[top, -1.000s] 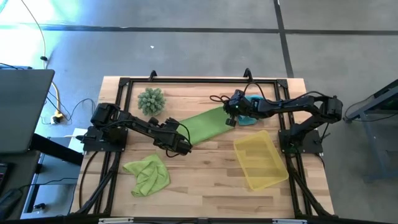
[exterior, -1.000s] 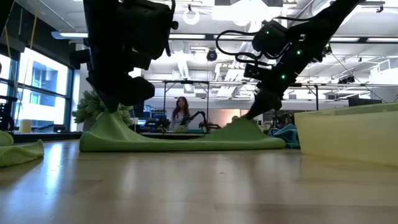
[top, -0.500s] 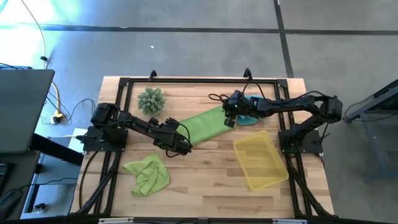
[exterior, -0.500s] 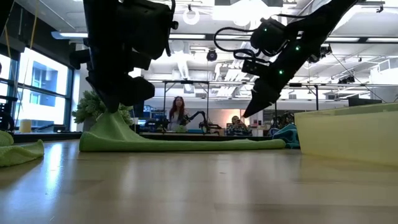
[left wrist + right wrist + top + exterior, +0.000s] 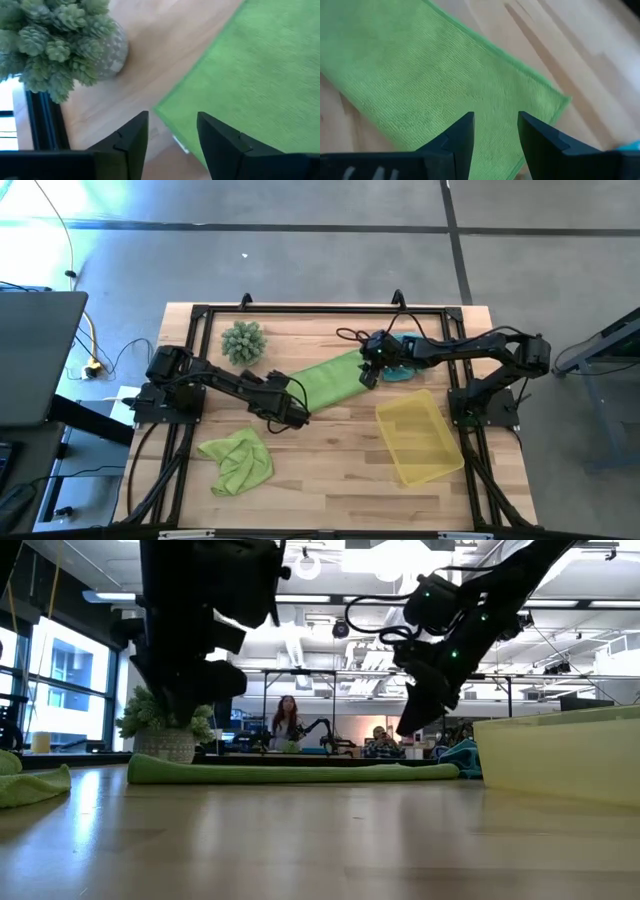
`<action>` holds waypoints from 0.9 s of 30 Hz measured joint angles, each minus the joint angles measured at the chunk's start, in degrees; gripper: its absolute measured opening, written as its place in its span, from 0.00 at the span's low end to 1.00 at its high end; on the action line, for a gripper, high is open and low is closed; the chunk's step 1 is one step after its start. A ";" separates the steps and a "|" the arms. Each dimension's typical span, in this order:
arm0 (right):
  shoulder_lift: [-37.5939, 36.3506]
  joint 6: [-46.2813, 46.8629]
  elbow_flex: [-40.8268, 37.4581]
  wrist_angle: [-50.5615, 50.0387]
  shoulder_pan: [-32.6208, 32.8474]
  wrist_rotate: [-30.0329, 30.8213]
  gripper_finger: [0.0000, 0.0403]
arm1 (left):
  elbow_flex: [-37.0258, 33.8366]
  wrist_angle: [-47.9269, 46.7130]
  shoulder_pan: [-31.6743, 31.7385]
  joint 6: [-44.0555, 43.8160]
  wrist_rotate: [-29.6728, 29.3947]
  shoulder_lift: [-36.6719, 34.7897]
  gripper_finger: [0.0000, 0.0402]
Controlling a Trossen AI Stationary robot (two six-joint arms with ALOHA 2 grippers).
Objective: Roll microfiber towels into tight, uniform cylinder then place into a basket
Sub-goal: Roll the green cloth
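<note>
A lime green microfiber towel [image 5: 326, 380] lies spread flat at the table's middle, also seen in the low view [image 5: 290, 772]. My left gripper [image 5: 172, 120] hovers open just above the towel's far-left corner [image 5: 170, 107]. My right gripper [image 5: 495, 117] hovers open over its far-right end [image 5: 540, 102]. A second green towel [image 5: 238, 462] lies crumpled at the near left. A teal towel [image 5: 403, 364] lies bunched at the far right, partly under my right arm. The yellow basket [image 5: 418, 438] stands on the table at the near right.
A spiky green plant ball [image 5: 243, 342] in a small pot stands at the far left, close to the spread towel. A black frame [image 5: 300, 308] runs along the table's edges. Bare wood lies between the crumpled towel and the basket.
My right gripper let go of the green towel's far-right end first and rolled about its own line. My left gripper then let go of the far-left corner. Both lifted ends have dropped, so the towel now lies flat.
</note>
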 joint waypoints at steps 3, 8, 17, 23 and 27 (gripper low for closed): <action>0.00 6.63 0.00 -1.98 0.02 -0.49 0.35 | 0.09 1.40 0.00 3.32 3.98 0.00 0.39; 0.00 12.27 -0.04 -4.94 0.58 -0.70 0.35 | -2.93 7.22 -0.50 8.04 6.58 -0.04 0.37; 0.00 14.95 -0.04 -5.68 3.61 -0.57 0.35 | -7.81 15.25 -0.42 10.24 14.32 -0.04 0.34; 0.01 15.49 -0.04 -5.78 5.63 0.82 0.35 | -9.91 22.33 -1.01 10.24 20.27 -0.46 0.32; 0.02 16.17 -0.04 -5.87 6.21 2.36 0.35 | -9.67 27.11 -2.28 10.25 22.29 -0.40 0.31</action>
